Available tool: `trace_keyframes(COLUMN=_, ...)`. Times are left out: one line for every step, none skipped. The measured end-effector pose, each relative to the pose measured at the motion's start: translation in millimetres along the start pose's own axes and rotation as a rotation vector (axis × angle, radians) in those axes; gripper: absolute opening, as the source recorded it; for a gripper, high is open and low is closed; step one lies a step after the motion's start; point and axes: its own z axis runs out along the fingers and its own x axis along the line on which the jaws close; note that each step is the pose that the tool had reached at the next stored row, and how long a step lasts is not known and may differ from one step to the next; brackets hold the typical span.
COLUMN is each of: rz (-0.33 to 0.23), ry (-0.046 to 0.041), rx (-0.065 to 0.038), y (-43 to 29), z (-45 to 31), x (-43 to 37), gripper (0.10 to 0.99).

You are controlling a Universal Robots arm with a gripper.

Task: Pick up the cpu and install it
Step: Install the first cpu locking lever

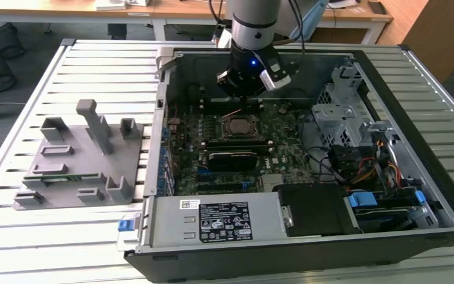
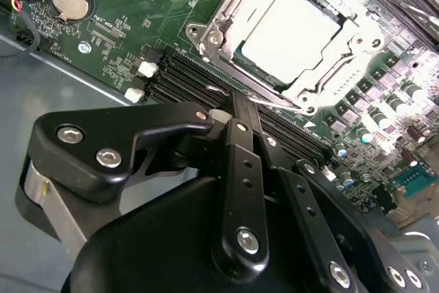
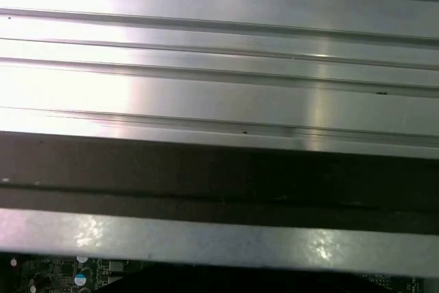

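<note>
**Arm upright, gripper low inside the case**

In the exterior view the arm (image 1: 252, 21) comes down nearly vertical, its pale grey wrist section ending in a black gripper (image 1: 243, 89) with a small blue light lit on its body. In the second wrist view the gripper's black linkage (image 2: 240, 169) runs together toward its tip; the fingers seem drawn close, though their ends are hidden.

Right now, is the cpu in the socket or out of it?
In: the cpu lies flat inside the socket's metal frame on the motherboard, apart from the gripper.
</note>
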Motion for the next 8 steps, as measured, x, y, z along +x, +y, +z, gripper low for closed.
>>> trace_keyframes(rz=0.000, ry=-0.0001, rx=0.000, y=-0.1, z=0.7, x=-0.4, gripper=0.106)
trace_keyframes(rz=0.000, ry=0.0000, rx=0.000, y=-0.1, z=1.4, x=-0.7, gripper=0.106)
trace_keyframes(rz=0.000, ry=0.0000, rx=0.000, y=-0.2, z=2.2, x=-0.8, gripper=0.106)
trace_keyframes(rz=0.000, ry=0.0000, rx=0.000, y=-0.2, z=2.9, x=-1.1, gripper=0.106)
trace_keyframes(rz=0.000, ry=0.0000, rx=0.000, y=-0.3, z=3.4, x=-1.5, gripper=0.106)
trace_keyframes(rz=0.000, ry=0.0000, rx=0.000, y=-0.3, z=3.9, x=-1.8, gripper=0.106)
trace_keyframes(rz=0.000, ry=0.0000, rx=0.000, y=-0.4, z=4.3, x=-2.2, gripper=0.106)
trace_keyframes(rz=0.000, ry=0.0000, rx=0.000, y=-0.4, z=4.7, x=-2.6, gripper=0.106)
